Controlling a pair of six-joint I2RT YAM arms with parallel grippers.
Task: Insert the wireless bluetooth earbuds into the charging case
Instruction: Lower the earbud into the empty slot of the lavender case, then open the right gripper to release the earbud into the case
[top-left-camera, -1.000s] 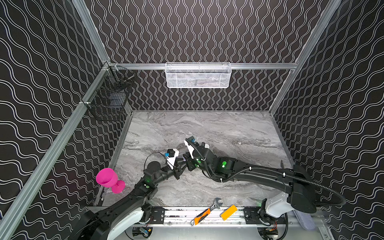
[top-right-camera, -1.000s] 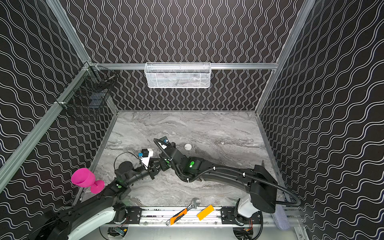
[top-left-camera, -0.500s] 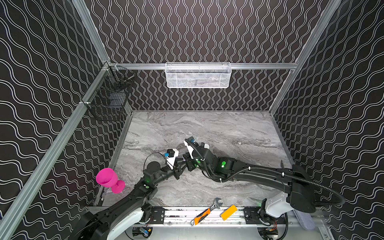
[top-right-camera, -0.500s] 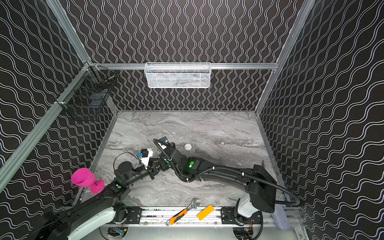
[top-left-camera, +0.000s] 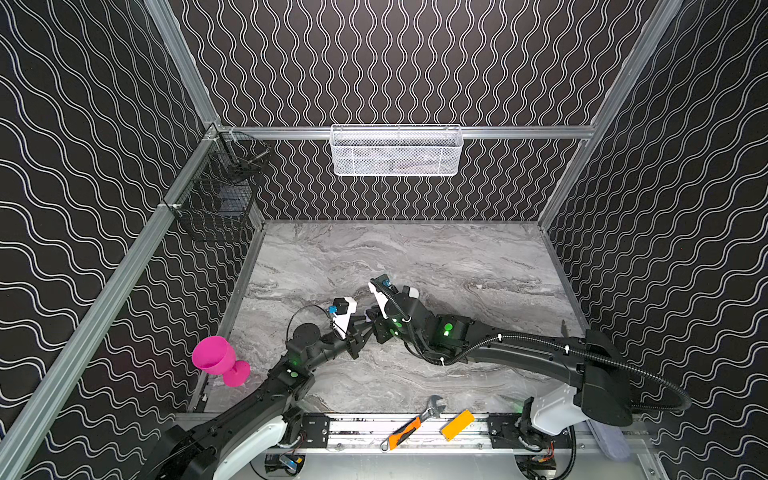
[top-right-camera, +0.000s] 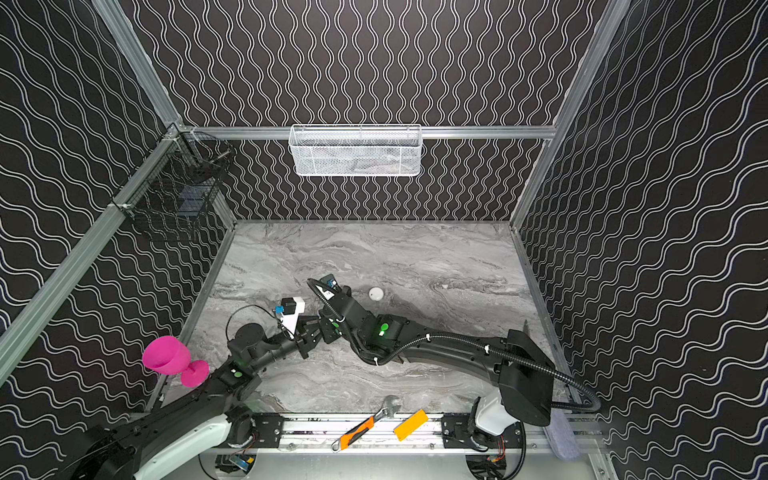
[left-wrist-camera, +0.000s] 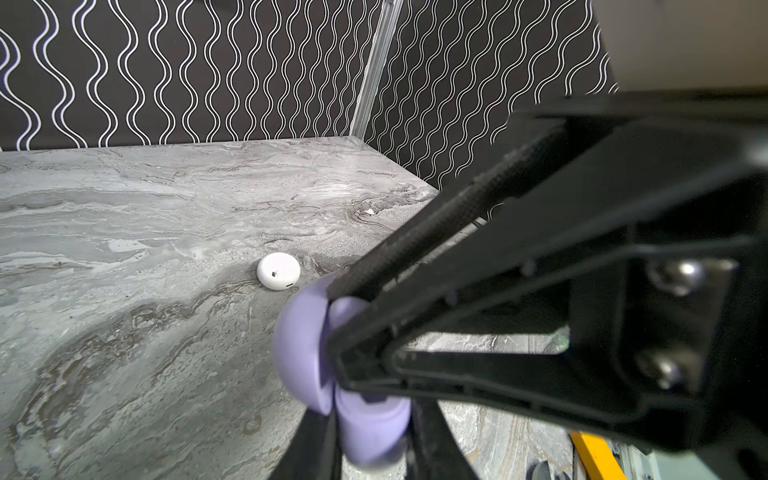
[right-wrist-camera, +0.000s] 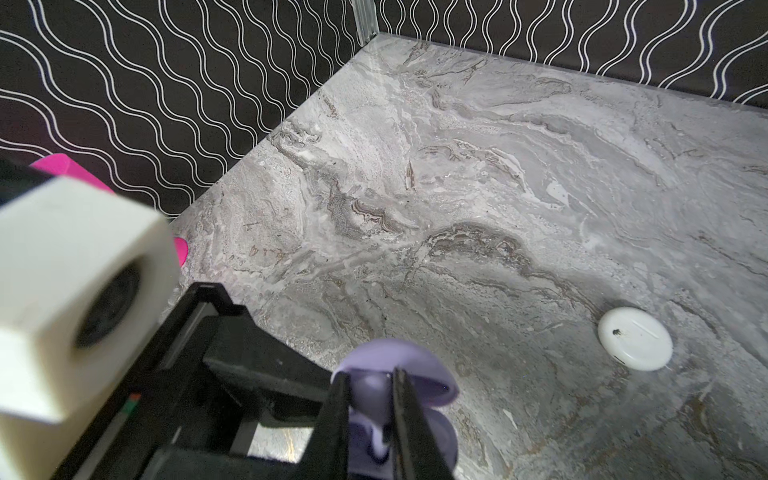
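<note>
Plastic, smooth and lavender: a domed clamshell case (left-wrist-camera: 301, 349), lid open, pinched in my left hand (left-wrist-camera: 372, 444) above the marbled desk (right-wrist-camera: 498, 208). My right hand (right-wrist-camera: 370, 376) pinches a tiny earbud (right-wrist-camera: 369, 395) between its halves.

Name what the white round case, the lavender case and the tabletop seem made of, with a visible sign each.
White round case: likely hard plastic, smooth, slightly glossy sheen.
Lavender case: probably plastic, mostly matte, even colour with little glare.
Tabletop: grey veined marble look; real stone or printed laminate cannot be told.
</note>
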